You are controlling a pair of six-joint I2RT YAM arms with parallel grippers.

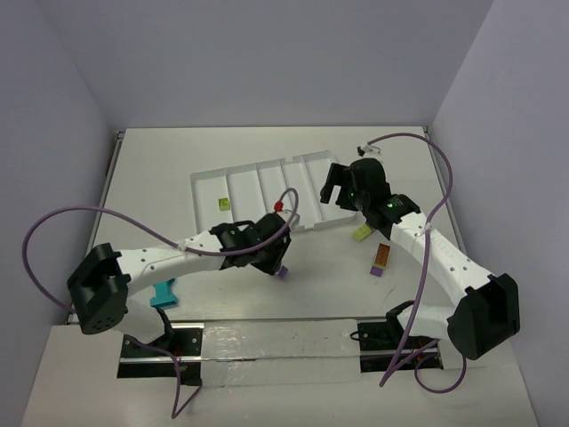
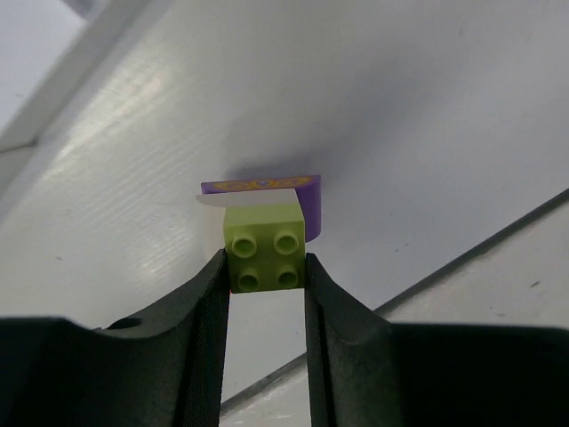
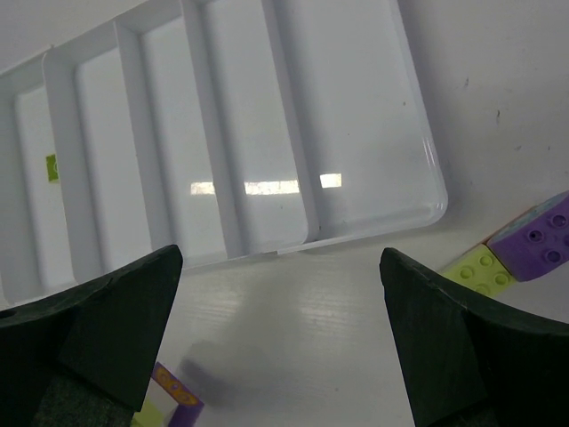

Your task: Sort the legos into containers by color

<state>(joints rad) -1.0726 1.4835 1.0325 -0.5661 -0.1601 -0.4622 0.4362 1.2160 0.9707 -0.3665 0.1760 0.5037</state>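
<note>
My left gripper (image 2: pixel 265 269) is shut on a lime green lego (image 2: pixel 265 247) with four studs, above the table just in front of the tray. A purple lego (image 2: pixel 267 189) with an orange mark is right behind and against it. From above, that gripper (image 1: pixel 276 263) covers the green brick and only the purple one (image 1: pixel 283 272) shows. The white tray (image 1: pixel 258 187) of long containers holds one lime lego (image 1: pixel 224 204) in its leftmost compartment. My right gripper (image 1: pixel 338 194) hangs open over the tray's right end with nothing between its fingers (image 3: pixel 133 302).
A lime lego (image 1: pixel 361 233) lies right of the tray, with an orange-brown one (image 1: pixel 382 255) and a purple one (image 1: pixel 377 271) nearer me. A teal comb-like piece (image 1: pixel 164 294) lies by the left arm's base. Purple cables loop over both arms.
</note>
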